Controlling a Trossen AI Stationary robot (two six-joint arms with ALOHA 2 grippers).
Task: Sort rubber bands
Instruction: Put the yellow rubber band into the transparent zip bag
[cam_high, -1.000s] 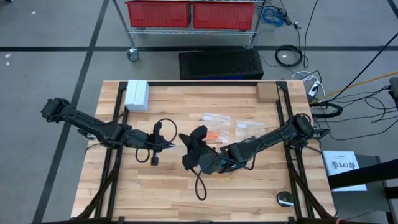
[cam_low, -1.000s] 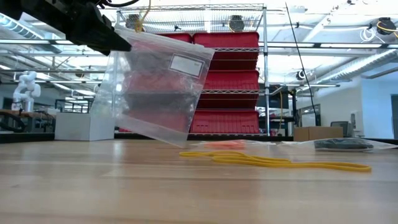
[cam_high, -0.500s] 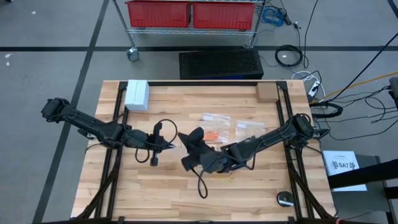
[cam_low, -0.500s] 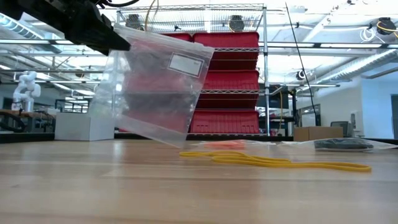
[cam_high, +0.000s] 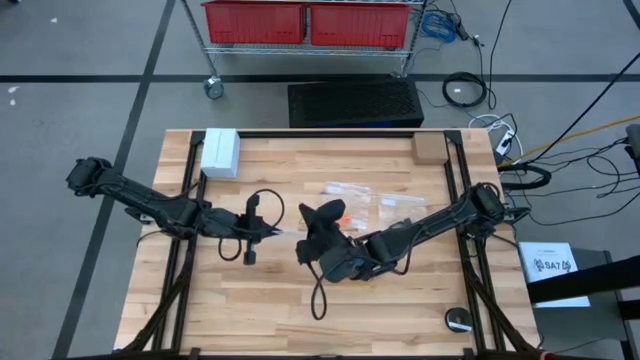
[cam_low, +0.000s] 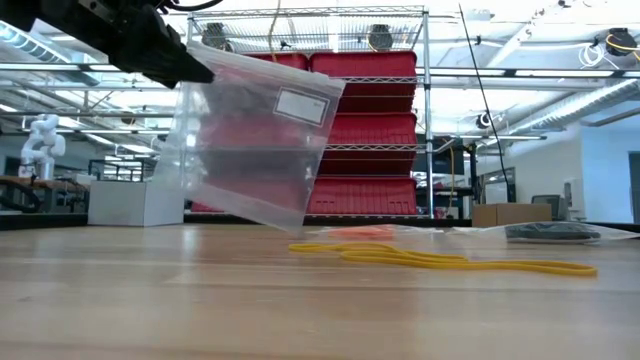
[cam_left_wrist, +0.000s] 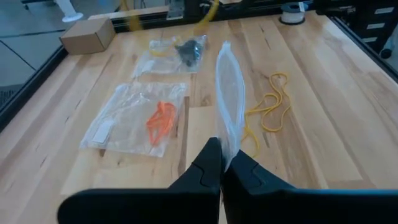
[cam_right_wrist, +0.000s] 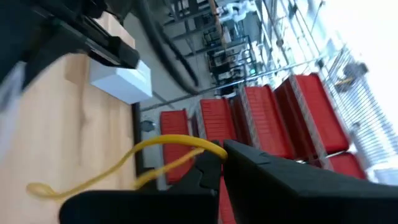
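Note:
My left gripper (cam_high: 272, 232) is shut on a clear plastic bag (cam_low: 250, 140) with a white label, which hangs over the middle of the table. Just right of it my right gripper (cam_high: 312, 216) is shut on a yellow rubber band (cam_right_wrist: 112, 168). More yellow rubber bands (cam_left_wrist: 270, 112) lie loose on the wood. Orange rubber bands (cam_left_wrist: 163, 117) lie inside a flat clear bag, and black ones (cam_left_wrist: 189, 51) inside another farther off. My left gripper pinches the bag's top edge near one corner (cam_left_wrist: 227, 148) between its two fingers, which come from the table's left, slanting slightly down. The bag hangs below them, tilted and clear of the table. My right gripper pinches the yellow band (cam_right_wrist: 210, 149) at its fingertips, coming about level from the table's right. The rest of the band trails off slack in a long loop (cam_right_wrist: 43, 186), clear of the table.
A white box (cam_high: 220, 152) stands at the far left of the table and a cardboard box (cam_high: 428, 148) at the far right. A small black round thing (cam_high: 459, 320) sits near the front right corner. Red bins on a wire rack (cam_low: 370, 130) stand beyond the table.
My right gripper has turned at the wrist while staying in place, and the yellow band it holds has swung with it. The bag in my left gripper has kept still.

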